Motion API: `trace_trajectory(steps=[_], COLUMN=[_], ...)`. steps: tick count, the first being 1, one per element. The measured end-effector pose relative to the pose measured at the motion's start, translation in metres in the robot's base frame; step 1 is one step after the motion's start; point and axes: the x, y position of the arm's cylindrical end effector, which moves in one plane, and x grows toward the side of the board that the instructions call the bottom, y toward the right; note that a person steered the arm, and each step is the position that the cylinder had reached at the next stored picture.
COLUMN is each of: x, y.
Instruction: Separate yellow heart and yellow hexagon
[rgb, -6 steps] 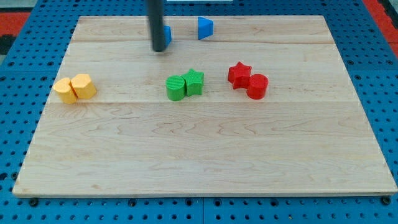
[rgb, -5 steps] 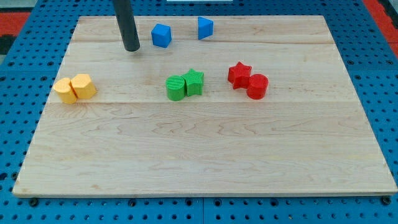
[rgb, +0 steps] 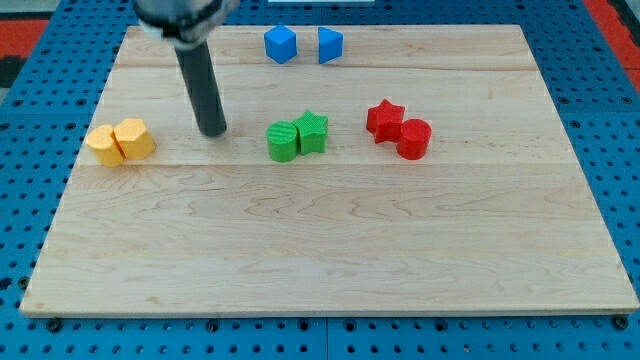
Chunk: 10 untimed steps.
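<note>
Yellow hexagon (rgb: 104, 146) touching yellow heart (rgb: 134, 138); my tip (rgb: 212, 131) between heart and ribbed green cylinder (rgb: 282, 142); no pincer.

The wooden board (rgb: 330, 260) holds two yellow blocks (rgb: 120, 141) touching at the view's left, two green blocks (rgb: 297, 136) in the middle, two red blocks (rgb: 398, 128), and two blue blocks (rgb: 303, 44), a cube and a triangular one, at the top.
</note>
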Motion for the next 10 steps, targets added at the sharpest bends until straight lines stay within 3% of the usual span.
trace_trajectory(steps=[1, 2, 3, 6, 7, 8, 10], x=[0.055, 0.045, 0.025, -0.013, -0.049, -0.057, -0.089], y=[-0.043, -0.139, -0.177, -0.074, -0.074, -0.076, -0.026])
